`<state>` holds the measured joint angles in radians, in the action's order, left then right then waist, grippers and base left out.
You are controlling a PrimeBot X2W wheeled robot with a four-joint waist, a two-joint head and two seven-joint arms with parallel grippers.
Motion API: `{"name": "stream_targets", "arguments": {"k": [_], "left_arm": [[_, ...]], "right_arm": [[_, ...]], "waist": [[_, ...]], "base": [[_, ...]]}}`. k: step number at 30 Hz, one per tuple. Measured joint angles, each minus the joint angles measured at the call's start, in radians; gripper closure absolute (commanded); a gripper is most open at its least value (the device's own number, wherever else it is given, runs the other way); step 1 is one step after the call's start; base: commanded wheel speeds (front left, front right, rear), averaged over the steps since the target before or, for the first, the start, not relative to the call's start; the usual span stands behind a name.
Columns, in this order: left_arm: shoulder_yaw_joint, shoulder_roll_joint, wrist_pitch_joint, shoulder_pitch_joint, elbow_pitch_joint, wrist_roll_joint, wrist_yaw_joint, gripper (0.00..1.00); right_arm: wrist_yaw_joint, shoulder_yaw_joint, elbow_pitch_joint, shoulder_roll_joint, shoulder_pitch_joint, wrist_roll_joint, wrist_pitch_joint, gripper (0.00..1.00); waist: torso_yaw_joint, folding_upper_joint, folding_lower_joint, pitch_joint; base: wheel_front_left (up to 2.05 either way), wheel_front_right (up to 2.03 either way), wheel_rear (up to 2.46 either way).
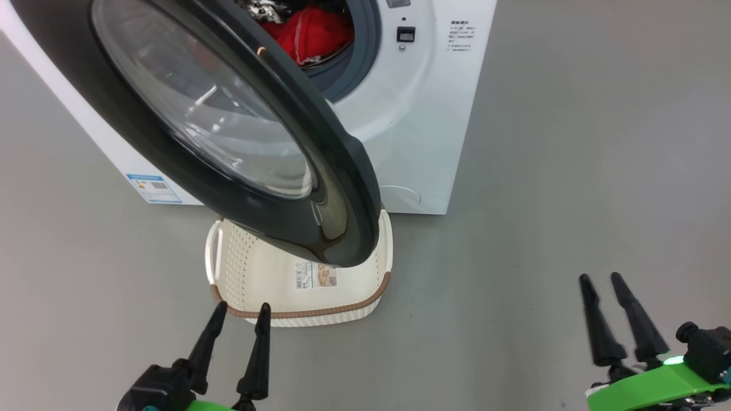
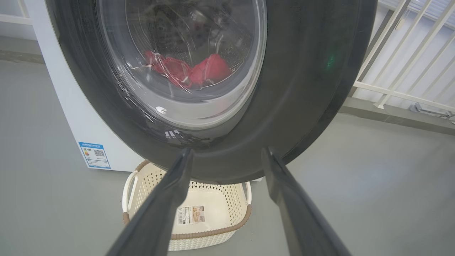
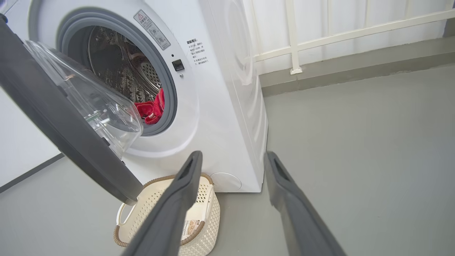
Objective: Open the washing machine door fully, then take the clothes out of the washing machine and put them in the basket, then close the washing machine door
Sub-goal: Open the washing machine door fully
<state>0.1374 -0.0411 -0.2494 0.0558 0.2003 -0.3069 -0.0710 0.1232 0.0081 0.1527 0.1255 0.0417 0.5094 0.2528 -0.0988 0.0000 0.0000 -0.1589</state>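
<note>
The white washing machine [image 1: 422,114] stands ahead with its door [image 1: 171,171] swung partly open, black rim and clear glass bowl facing me. Red clothes [image 1: 311,31] lie in the steel drum, also visible as clothes [image 3: 151,108] past the gasket and as clothes [image 2: 192,71] through the door [image 2: 284,89] glass. The cream basket [image 1: 257,274] sits on the floor under the door's lower edge, empty but for a paper label. My left gripper [image 1: 240,311] hovers open just before the basket's near rim. My right gripper [image 1: 602,279] stands open far to the right, over bare floor.
Grey floor [image 1: 571,171] spreads to the right of the machine. In the right wrist view a white railing [image 3: 337,32] and a low grey kerb run behind the washing machine [image 3: 227,89]. The basket [image 3: 202,213] stands close against the machine's front.
</note>
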Motion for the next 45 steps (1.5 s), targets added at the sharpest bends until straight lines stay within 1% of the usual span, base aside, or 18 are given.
{"name": "stream_targets", "arguments": {"k": [4, 6, 8, 10, 12, 14, 19, 20, 21, 24, 26, 28, 35, 40, 45], "left_arm": [[0.009, 0.000, 0.000, 0.000, 0.000, -0.003, 0.000, 0.00], [0.016, 0.000, 0.000, 0.001, 0.000, -0.006, 0.000, 0.00], [0.024, 0.000, 0.000, 0.001, -0.001, -0.013, 0.001, 0.00], [0.030, 0.000, 0.000, 0.003, -0.002, -0.019, 0.001, 0.00], [0.035, 0.000, 0.000, 0.005, -0.002, -0.021, 0.002, 0.00], [0.044, 0.000, 0.000, 0.007, -0.003, -0.022, 0.002, 0.00], [0.061, 0.000, 0.000, 0.016, -0.003, -0.034, 0.010, 0.00], [0.061, 0.000, 0.000, 0.016, -0.003, -0.034, 0.010, 0.00], [0.068, 0.000, 0.000, 0.027, -0.004, -0.039, 0.010, 0.00], [0.082, 0.000, 0.000, 0.037, -0.008, -0.045, 0.011, 0.00], [0.091, 0.000, 0.000, 0.037, -0.008, -0.052, 0.014, 0.00], [0.096, 0.000, 0.000, 0.038, -0.009, -0.063, 0.019, 0.00], [0.125, 0.000, 0.000, 0.053, -0.010, -0.076, 0.021, 0.00], [0.141, 0.000, 0.000, 0.054, -0.011, -0.083, 0.028, 0.00], [0.161, 0.001, 0.000, 0.057, -0.015, -0.092, 0.036, 0.00]], "right_arm": [[0.000, 0.028, -0.010, 0.001, -0.010, 0.088, 0.002, 1.00], [0.000, 0.045, -0.016, -0.003, -0.030, 0.152, 0.002, 1.00], [0.000, 0.058, -0.023, -0.002, -0.069, 0.245, 0.002, 1.00], [0.000, 0.097, -0.025, 0.004, -0.115, 0.347, 0.002, 1.00], [0.000, 0.156, -0.033, 0.026, -0.162, 0.432, 0.002, 1.00], [0.000, 0.193, -0.045, 0.050, -0.212, 0.514, 0.002, 1.00], [0.000, 0.239, -0.068, 0.097, -0.337, 0.710, 0.003, 1.00], [0.000, 0.239, -0.068, 0.097, -0.337, 0.710, 0.003, 1.00], [0.000, 0.261, -0.071, 0.114, -0.384, 0.801, 0.003, 1.00], [0.000, 0.289, -0.071, 0.141, -0.446, 0.936, -0.011, 1.00], [0.000, 0.294, -0.065, 0.153, -0.481, 1.019, -0.062, 1.00], [0.000, 0.295, -0.046, 0.160, -0.508, 1.092, -0.142, 1.00], [0.000, 0.273, 0.059, 0.160, -0.573, 1.262, -0.458, 1.00], [0.000, 0.238, 0.150, 0.152, -0.620, 1.340, -0.658, 1.00], [0.000, 0.228, 0.222, 0.145, -0.660, 1.349, -0.788, 1.00]], "waist": [[-0.012, 0.0000, 0.0000, -0.006], [-0.019, 0.0000, 0.0000, -0.010], [-0.028, 0.0000, 0.0001, -0.015], [-0.037, 0.0000, 0.0000, -0.020], [-0.044, 0.0000, 0.0000, -0.026], [-0.053, 0.0000, 0.0000, -0.034], [-0.081, 0.0000, 0.0000, -0.053], [-0.081, 0.0000, 0.0000, -0.053], [-0.094, 0.0000, 0.0000, -0.063], [-0.113, 0.0000, 0.0000, -0.077], [-0.127, 0.0000, 0.0000, -0.087], [-0.142, 0.0000, 0.0000, -0.096], [-0.188, 0.0000, 0.0000, -0.122], [-0.213, 0.0000, 0.0000, -0.136], [-0.231, 0.0000, 0.0000, -0.142]], "base": [[0.00, 0.00, 0.00], [0.00, 0.00, 0.00], [0.00, 0.00, 0.00], [0.00, 0.00, 0.00], [0.00, 0.00, 0.00], [0.00, 0.00, 0.00], [0.00, 0.00, 0.00], [0.00, 0.00, 0.00], [0.00, 0.00, 0.00], [0.00, 0.00, 0.00], [0.00, 0.00, 0.00], [0.00, 0.00, 0.00], [0.00, 0.00, 0.00], [0.00, 0.00, 0.00], [0.00, 0.00, 0.00]]}}
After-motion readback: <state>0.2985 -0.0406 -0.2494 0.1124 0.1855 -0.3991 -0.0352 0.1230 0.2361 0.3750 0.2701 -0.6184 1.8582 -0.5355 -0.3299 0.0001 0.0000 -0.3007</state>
